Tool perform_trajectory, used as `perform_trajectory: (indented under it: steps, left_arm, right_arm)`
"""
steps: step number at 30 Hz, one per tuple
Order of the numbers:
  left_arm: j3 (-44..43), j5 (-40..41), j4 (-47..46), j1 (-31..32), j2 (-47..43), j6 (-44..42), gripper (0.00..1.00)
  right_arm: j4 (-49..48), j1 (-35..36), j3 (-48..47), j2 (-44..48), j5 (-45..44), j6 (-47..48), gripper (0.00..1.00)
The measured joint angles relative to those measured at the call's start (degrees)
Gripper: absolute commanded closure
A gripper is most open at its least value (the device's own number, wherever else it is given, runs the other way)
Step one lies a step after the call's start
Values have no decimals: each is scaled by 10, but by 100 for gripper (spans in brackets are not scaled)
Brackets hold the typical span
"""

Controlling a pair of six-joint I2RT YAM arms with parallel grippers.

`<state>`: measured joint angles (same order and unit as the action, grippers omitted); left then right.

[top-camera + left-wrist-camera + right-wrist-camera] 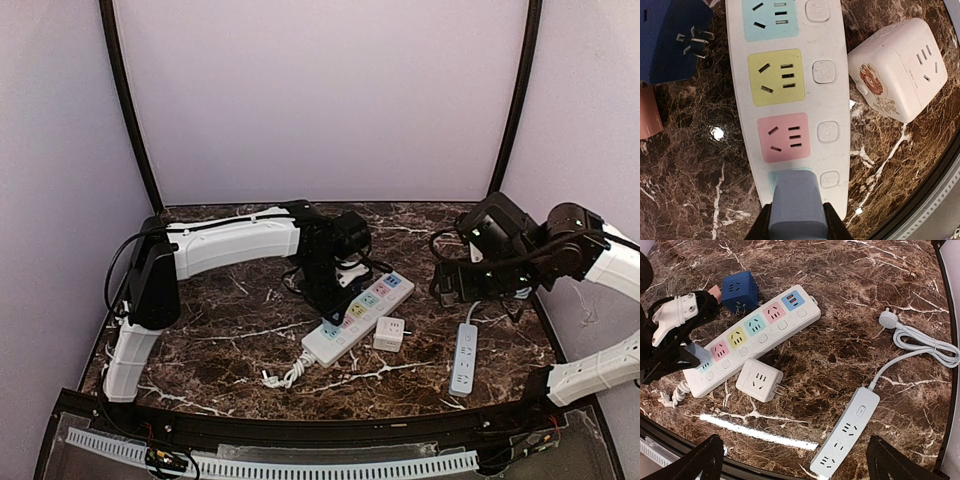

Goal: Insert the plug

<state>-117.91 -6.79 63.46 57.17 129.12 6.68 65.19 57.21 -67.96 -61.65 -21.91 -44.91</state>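
Observation:
A long white power strip (832, 100) with coloured sockets lies in mid-table (372, 300) and shows in the right wrist view (792, 315). My left gripper (794, 220) is shut on a grey-blue plug block (792, 200), which sits over the teal socket at the strip's cable end and covers it. I cannot tell how deep its pins are. The yellow and pink sockets beyond it are bare. From the top, the left gripper (328, 298) stands over that end. My right gripper (797, 465) is open and empty, held high above the table's right side (450, 285).
A white cube adapter (900, 70) lies right beside the strip (389, 333). A dark blue cube adapter (667, 40) lies on its other side. A small white strip (464, 358) with its cord and loose plug (887, 317) lies at the right. The table's near rim (935, 200) is close.

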Motion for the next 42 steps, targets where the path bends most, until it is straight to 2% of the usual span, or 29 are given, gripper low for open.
perform_trajectory:
  steps: [42]
  left_arm:
    - [-2,-6,13,5,0,2,99]
  right_arm:
    - [-9,-6,0,-31,-4,29,1]
